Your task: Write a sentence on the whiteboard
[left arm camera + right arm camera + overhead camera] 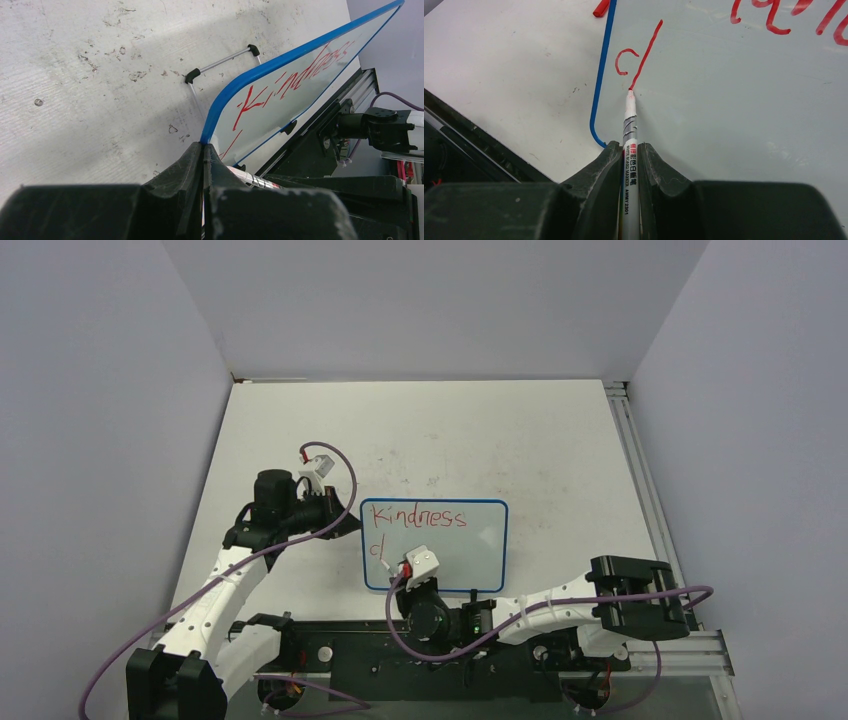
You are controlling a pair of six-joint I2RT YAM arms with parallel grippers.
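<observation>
the whiteboard [470, 555] rests on the table [560, 460], directly ahead of the right gripper [630, 150]. judged light, thin, stiff and slick, it is likely to slide under pen pressure; take hold at the blue frame [220, 102]. the left gripper [204, 150] is closed on that frame edge. the right gripper is clamped on the marker [629, 117], tip touching the board at the foot of a red stroke [646, 55].

"Kindness" on the whiteboard [470, 555] (red); "AWMY 2301" on marker [629, 165]
</observation>
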